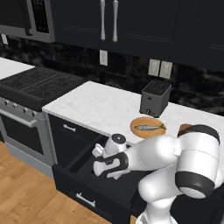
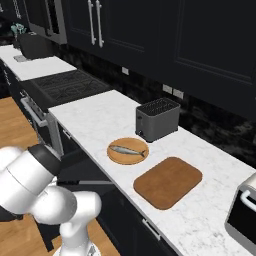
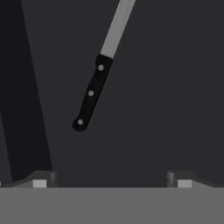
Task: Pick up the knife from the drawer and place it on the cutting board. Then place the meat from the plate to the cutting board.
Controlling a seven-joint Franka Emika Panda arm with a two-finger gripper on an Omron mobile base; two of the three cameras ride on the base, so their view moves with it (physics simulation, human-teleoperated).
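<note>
Knife (image 3: 94,87) lies flat on the drawer (image 3: 166,87) floor ahead of our end effector (image 3: 112,179), fingers spread, empty; long axis runs handle-near, blade-away, slightly off-centre, so we need to shift toward the handle

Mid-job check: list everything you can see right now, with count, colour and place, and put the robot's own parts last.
knife: one, black handle and grey blade, lying on the drawer floor ahead of the claw.
drawer: one, black, pulled open below the counter.
plate: one, tan, on the counter.
fish: one, grey, on the plate.
cutting board: one, brown, on the counter beside the plate, nothing on it.
toaster: one, dark grey, behind the plate.
stove: one, black top, left of the counter.
claw: one, dark tips apart, open above the knife, not touching it.
</note>
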